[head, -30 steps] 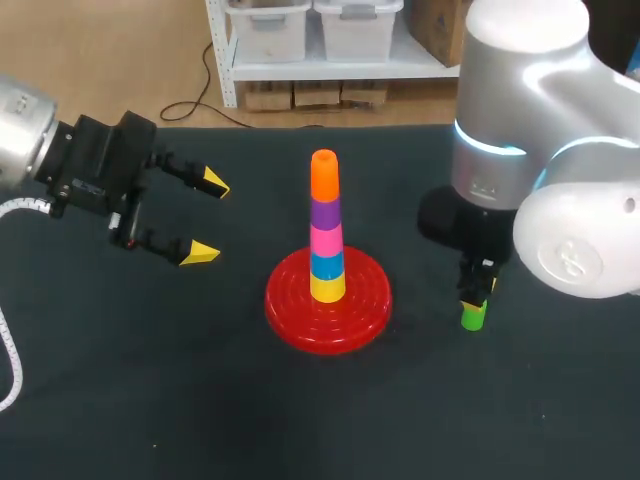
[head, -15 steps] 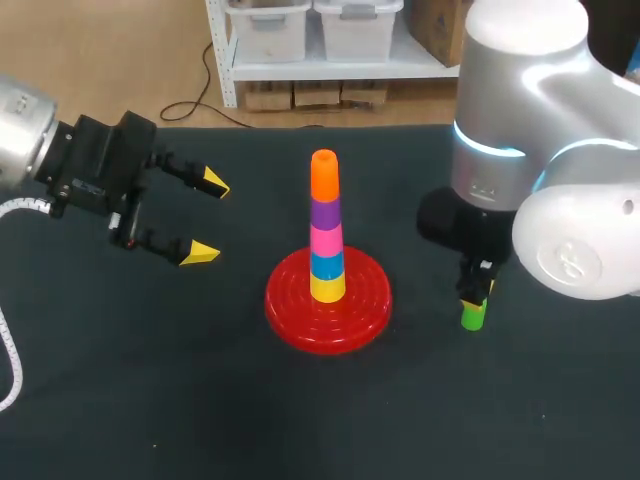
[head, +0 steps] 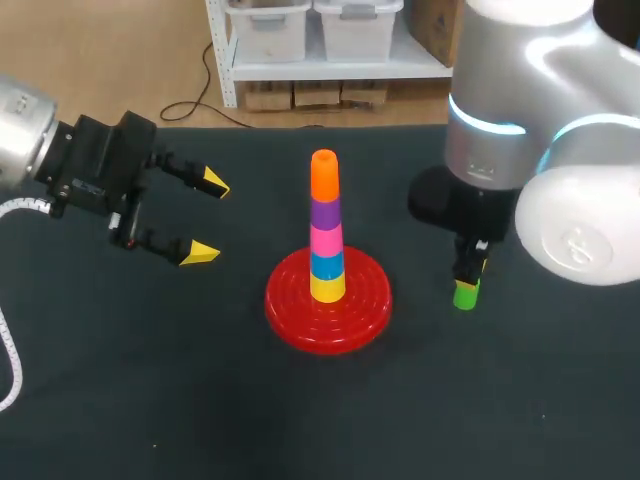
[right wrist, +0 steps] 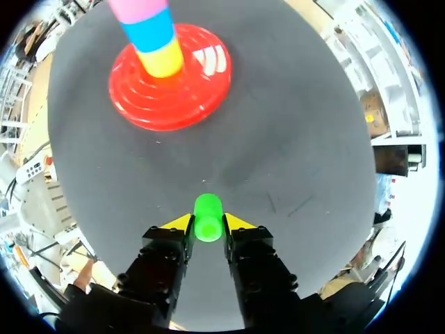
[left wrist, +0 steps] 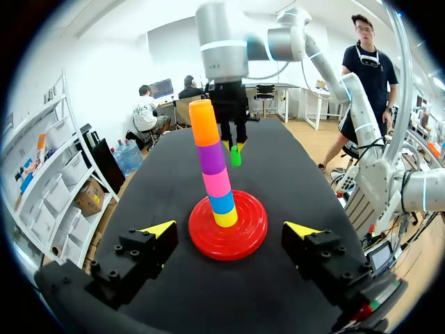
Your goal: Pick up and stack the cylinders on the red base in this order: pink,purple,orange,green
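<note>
On the red base (head: 296, 322) stands a stack of cylinders (head: 326, 230): yellow, blue, pink, purple, with orange on top. To its right my right gripper (head: 468, 275) points straight down, shut on the small green cylinder (head: 465, 295), which hangs just above the cloth. In the right wrist view the green cylinder (right wrist: 207, 217) sits pinched between both yellow tips of the right gripper (right wrist: 207, 224), with the base (right wrist: 188, 104) ahead. My left gripper (head: 206, 217) hovers left of the stack, open and holding nothing. Its own view shows the stack (left wrist: 212, 160) ahead of the open left gripper (left wrist: 230, 229).
Black cloth (head: 150, 400) covers the whole table. A white cable (head: 8, 340) hangs from my left arm at the left edge. My bulky right arm (head: 560, 200) stands over the right side of the table.
The right gripper has closed further on the green cylinder and lifted it a little, up and slightly toward the stack. The left arm has not moved.
</note>
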`<state>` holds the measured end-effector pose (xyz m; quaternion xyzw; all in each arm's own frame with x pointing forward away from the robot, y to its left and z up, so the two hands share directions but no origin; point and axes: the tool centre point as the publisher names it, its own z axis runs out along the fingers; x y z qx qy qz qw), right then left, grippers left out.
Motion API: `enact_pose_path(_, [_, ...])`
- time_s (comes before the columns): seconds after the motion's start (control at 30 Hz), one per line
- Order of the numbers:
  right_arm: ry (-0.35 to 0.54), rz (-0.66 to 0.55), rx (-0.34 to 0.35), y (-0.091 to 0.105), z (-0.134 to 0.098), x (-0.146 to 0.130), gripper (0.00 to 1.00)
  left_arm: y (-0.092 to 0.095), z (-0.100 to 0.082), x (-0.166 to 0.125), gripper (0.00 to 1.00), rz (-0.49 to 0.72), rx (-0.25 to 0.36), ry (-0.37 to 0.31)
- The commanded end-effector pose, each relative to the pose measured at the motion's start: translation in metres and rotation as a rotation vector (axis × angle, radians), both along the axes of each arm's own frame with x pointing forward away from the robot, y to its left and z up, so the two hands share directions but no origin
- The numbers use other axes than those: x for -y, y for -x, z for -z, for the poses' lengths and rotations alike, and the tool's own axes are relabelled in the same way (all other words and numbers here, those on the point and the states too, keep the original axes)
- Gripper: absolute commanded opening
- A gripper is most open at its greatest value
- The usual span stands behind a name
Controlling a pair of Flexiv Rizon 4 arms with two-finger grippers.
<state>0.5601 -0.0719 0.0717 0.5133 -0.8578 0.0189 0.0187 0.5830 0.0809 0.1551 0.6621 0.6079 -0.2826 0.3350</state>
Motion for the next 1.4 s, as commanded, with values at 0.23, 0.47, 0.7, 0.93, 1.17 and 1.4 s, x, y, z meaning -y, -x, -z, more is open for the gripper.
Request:
enact_pose_path(0.23, [0.000,-0.039,0.053,-0.013,-0.127,-0.041,0.00,0.000,0.001,-0.001,1.00,0.001,0.004,0.005])
enact_pose_path(0.47, [-0.020,-0.084,0.161,-0.024,-0.197,-0.072,0.00,0.000,0.001,-0.001,1.00,0.001,0.004,0.005])
enact_pose_path(0.7, [-0.036,-0.105,0.199,-0.023,-0.237,-0.090,0.00,0.000,0.001,-0.001,1.00,0.001,0.004,0.005])
enact_pose_path(0.93, [-0.024,-0.123,0.179,-0.021,-0.246,-0.109,0.00,0.000,0.001,-0.001,1.00,0.001,0.004,0.005])
enact_pose_path(1.17, [-0.017,-0.164,0.172,-0.019,-0.244,-0.137,0.00,0.000,0.001,-0.001,1.00,0.001,0.004,0.005])
enact_pose_path(1.4, [-0.010,-0.173,0.146,-0.022,-0.233,-0.158,0.00,0.000,0.001,-0.001,1.00,0.001,0.004,0.005])
